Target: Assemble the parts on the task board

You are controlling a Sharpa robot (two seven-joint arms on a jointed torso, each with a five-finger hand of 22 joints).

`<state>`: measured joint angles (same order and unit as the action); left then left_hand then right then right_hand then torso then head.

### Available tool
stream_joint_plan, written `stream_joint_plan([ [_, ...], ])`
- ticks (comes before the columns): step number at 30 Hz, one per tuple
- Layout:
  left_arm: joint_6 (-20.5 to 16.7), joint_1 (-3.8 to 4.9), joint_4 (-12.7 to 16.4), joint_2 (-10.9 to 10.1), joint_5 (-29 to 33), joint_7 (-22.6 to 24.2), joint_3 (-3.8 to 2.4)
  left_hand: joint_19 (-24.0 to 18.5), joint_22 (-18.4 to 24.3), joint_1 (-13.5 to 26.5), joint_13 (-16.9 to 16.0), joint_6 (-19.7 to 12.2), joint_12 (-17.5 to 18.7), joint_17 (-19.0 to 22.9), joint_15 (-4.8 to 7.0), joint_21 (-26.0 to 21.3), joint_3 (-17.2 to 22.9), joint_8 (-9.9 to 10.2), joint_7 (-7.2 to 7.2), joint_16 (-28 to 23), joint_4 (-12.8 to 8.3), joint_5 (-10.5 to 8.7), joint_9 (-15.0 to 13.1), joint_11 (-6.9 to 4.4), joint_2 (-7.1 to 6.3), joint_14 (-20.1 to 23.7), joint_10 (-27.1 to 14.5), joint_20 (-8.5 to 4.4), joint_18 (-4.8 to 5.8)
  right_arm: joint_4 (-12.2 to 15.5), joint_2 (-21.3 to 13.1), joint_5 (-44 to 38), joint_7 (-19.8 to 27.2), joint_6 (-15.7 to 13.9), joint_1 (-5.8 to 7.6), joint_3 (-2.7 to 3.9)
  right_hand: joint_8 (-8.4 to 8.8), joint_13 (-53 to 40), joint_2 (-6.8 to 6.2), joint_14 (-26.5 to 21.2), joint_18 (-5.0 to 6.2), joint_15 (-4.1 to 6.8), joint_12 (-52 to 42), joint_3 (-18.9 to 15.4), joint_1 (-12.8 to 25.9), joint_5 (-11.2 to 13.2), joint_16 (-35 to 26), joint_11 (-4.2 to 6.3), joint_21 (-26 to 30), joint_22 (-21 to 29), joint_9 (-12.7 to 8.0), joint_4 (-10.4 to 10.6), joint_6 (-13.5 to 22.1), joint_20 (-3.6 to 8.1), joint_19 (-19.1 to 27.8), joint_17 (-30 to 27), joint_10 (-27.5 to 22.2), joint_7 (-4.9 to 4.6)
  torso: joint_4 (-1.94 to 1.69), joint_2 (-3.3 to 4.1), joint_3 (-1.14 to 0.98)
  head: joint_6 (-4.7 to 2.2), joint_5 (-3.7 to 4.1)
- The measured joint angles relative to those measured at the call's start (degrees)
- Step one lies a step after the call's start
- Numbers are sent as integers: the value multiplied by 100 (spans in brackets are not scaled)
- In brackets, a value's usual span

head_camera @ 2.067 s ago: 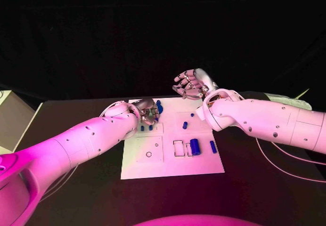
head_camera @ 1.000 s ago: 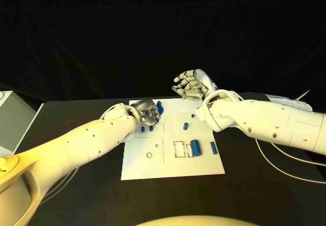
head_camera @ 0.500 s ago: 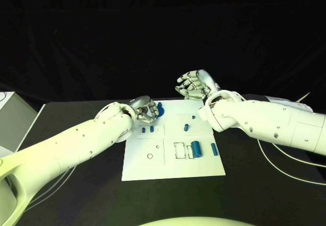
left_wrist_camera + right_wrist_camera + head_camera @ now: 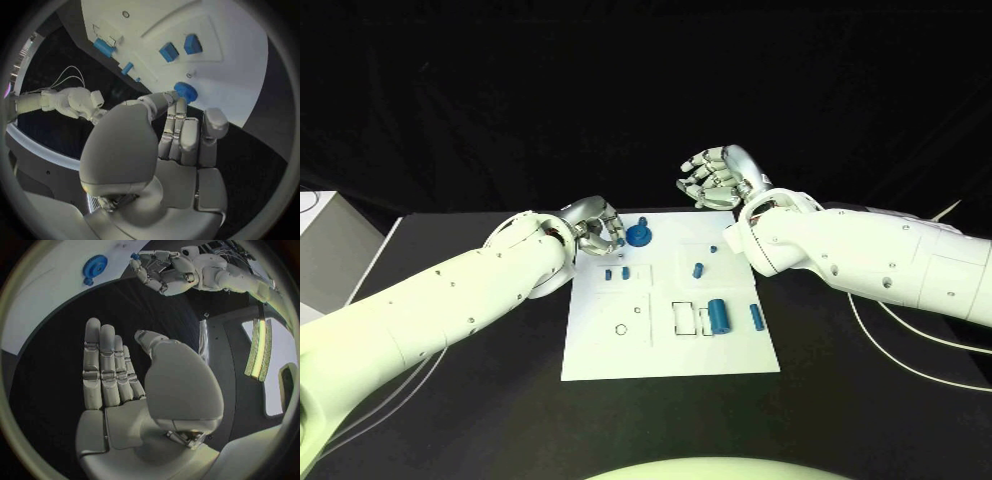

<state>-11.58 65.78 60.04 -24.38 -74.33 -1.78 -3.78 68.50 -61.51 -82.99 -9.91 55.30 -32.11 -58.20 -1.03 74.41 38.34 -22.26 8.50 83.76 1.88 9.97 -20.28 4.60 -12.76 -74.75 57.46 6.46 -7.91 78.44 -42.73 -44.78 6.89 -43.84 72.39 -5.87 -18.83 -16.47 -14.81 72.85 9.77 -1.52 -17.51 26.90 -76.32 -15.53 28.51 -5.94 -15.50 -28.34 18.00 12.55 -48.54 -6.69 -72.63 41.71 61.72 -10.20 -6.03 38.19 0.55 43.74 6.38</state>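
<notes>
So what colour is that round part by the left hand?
Blue; the round part shows best in the right wrist view.

- The worktop point(image 4: 459, 400) is black and matte, and runs out to the left, right and near sides of the scene.
- A white box-like object point(image 4: 332, 255) sits at the far left edge of the worktop; what it is cannot be told.
- Thin pale cables point(image 4: 899, 345) trail in loops across the right side of the worktop.
- A dark curtain point(image 4: 646, 90) hangs behind the far edge of the worktop.
</notes>
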Motion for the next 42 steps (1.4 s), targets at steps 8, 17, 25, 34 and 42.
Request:
stream_joint_plan([
  [8,143,-5,-217,65,1,-71,-3,0,1,0,0,20,23,37,0,-1,16,16,-20,0,-16,0,1,20,0,0,20,0,0,1,9,30,19,-5,-3,-2,57,207,0,-233,-1,-83,184,3,0,0,-229,-114,191,135,-29,-92,88,-103,106,46,-118,-87,2,12,0,-3,-28],
  [17,235,-19,-431,173,-29,-107,4,0,1,-1,5,20,46,74,0,-1,16,22,-21,0,-16,0,6,21,0,0,20,0,0,-1,39,241,286,-86,-3,-3,223,768,69,-960,-3,-345,456,23,-69,-234,-1095,-307,838,659,-158,-293,353,-333,723,-370,-494,-127,8,15,-7,7,-41],
  [25,266,-36,-537,257,-68,-108,19,0,1,-1,5,19,47,69,0,-2,31,31,-21,0,-31,0,5,21,-1,0,20,0,0,-5,56,539,600,-136,-3,-3,251,1100,117,-1141,-3,-481,456,79,-21,-257,-1705,-327,1164,1185,-256,-349,353,-522,954,-876,-514,-127,16,18,-13,19,-46],
  [34,317,-41,-591,278,-84,-108,45,0,2,-1,5,18,49,65,0,-2,31,33,-21,0,-31,0,1,21,-1,0,20,0,-1,-11,64,710,777,-141,-3,-3,274,1234,117,-1239,-3,-522,417,102,-21,-256,-1943,-369,1164,1477,-296,-371,352,-593,1086,-1136,-514,-127,8,9,-11,36,-24],
  [42,366,-56,-592,308,-82,-107,70,0,2,-1,5,34,50,60,0,-2,31,46,-6,0,-31,0,1,21,-1,1,20,0,0,-16,73,775,842,-141,-4,-3,273,1239,117,-1239,-3,-521,418,102,-21,-278,-1975,-369,1164,1504,-296,-371,352,-613,1106,-1160,-514,-127,7,6,-6,43,-23],
])
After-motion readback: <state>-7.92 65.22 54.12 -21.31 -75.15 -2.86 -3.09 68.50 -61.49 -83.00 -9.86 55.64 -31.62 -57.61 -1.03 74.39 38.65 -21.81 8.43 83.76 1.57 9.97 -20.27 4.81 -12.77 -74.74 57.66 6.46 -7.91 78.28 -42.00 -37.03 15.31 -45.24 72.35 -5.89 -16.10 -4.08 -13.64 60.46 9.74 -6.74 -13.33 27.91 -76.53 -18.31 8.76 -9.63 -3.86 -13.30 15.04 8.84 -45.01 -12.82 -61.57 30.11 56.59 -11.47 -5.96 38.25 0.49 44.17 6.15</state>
